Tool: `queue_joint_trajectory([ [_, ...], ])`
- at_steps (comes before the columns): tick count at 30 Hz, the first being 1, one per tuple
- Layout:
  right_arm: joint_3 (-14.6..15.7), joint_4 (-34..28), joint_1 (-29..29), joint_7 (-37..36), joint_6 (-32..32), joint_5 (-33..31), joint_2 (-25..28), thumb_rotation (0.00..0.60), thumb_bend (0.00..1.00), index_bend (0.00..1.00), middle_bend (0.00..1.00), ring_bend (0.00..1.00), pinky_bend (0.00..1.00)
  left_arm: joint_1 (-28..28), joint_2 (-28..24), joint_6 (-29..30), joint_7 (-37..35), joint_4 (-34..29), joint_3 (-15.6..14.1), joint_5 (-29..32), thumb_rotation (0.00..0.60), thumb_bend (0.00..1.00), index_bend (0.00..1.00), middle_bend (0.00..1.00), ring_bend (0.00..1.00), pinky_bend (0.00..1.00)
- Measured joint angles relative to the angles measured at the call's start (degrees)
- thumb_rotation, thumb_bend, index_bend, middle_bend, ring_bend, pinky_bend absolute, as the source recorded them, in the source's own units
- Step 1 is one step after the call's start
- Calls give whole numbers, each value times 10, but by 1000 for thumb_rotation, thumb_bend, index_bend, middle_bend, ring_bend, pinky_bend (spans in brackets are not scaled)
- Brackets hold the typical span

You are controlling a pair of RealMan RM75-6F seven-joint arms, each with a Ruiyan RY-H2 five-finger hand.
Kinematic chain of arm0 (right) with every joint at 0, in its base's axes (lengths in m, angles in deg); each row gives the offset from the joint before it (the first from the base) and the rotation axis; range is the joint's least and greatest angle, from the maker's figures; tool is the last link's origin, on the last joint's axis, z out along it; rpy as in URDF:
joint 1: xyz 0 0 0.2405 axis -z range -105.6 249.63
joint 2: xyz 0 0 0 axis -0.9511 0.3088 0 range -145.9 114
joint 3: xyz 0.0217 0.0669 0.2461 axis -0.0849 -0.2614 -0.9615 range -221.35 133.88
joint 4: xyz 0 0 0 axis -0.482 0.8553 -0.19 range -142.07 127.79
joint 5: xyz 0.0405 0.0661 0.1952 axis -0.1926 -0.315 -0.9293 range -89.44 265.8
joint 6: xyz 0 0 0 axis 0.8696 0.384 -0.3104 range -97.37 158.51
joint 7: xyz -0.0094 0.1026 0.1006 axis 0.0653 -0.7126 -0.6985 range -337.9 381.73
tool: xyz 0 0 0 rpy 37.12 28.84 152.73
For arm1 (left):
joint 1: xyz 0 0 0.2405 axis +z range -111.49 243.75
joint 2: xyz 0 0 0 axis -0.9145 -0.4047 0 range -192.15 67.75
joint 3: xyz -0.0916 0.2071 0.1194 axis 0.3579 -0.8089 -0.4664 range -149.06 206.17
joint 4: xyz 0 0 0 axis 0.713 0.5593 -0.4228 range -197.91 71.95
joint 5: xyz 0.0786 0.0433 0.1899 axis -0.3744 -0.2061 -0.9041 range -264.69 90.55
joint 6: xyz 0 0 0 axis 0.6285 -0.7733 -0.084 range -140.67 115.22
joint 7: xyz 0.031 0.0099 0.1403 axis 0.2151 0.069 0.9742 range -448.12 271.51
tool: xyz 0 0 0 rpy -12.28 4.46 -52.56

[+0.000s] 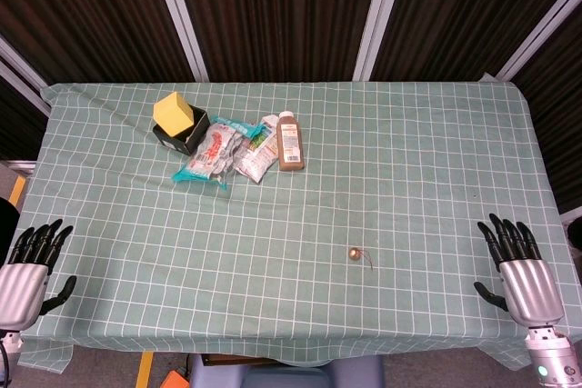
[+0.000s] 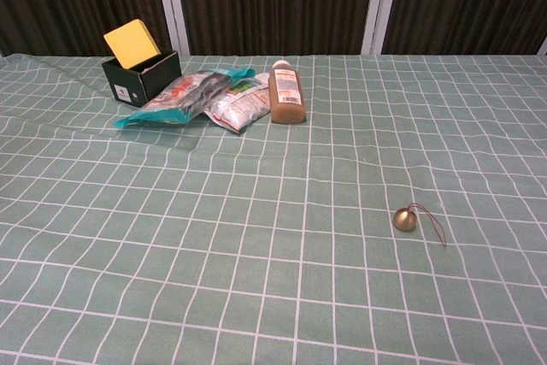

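Note:
My left hand lies flat at the table's near left corner, fingers apart, holding nothing. At the near right corner my right hand rests the same way, empty. Neither hand shows in the chest view. A small gold bell with a red cord lies on the cloth between them, nearer the right hand. Far left of centre sit a black box holding a yellow block, two snack packets and a brown bottle lying on its side.
A green checked cloth covers the whole table. Dark slatted panels with white frames stand behind the far edge. The second packet lies against the bottle's left side.

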Motion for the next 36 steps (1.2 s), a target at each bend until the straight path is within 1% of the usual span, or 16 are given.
queue_joint_trajectory([
  [4, 5, 1, -6, -5, 10, 11, -1, 600, 262, 0, 0, 0, 0, -1, -1, -2, -5, -1, -1, -1, 600, 382, 0, 0, 0, 58],
  [7, 10, 6, -23, -10, 32, 30, -7, 600, 262, 2, 0, 0, 0, -4, -1, -13, -9, 0, -1, 2, 600, 382, 0, 0, 0, 58],
  [10, 11, 10, -54, -13, 76, 47, -16, 600, 261, 67, 0, 0, 0, -9, -2, -20, -14, -2, -3, 1, 600, 381, 0, 0, 0, 59],
  [13, 6, 12, -98, -7, 139, 55, -31, 600, 261, 185, 0, 0, 0, -9, -5, -21, -17, -4, -5, -1, 600, 380, 0, 0, 0, 59],
  [16, -10, 13, -146, 16, 211, 44, -60, 600, 271, 266, 0, 0, 0, -8, -9, -19, -21, -6, -6, -2, 600, 380, 0, 0, 0, 59],
  [20, -44, 25, -214, 78, 303, -7, -122, 600, 311, 364, 0, 0, 0, -5, -15, -12, -33, -7, -5, -1, 600, 381, 0, 0, 0, 59],
  [23, -63, 44, -252, 124, 341, -54, -167, 600, 338, 423, 0, 0, 0, -3, -19, -7, -41, -6, -4, -1, 600, 381, 0, 0, 0, 59],
  [26, -72, 65, -274, 158, 363, -91, -202, 600, 353, 474, 0, 0, 0, -1, -22, -3, -50, -4, -4, -4, 600, 381, 0, 0, 0, 59],
  [29, -74, 82, -283, 173, 367, -112, -222, 600, 381, 517, 0, 0, 0, 0, -25, -1, -55, -4, -4, -3, 600, 382, 0, 0, 0, 59],
  [36, -62, 97, -287, 176, 351, -120, -229, 600, 386, 550, 0, 0, 0, 2, -26, 2, -57, -3, -4, -4, 600, 381, 0, 0, 0, 59],
])
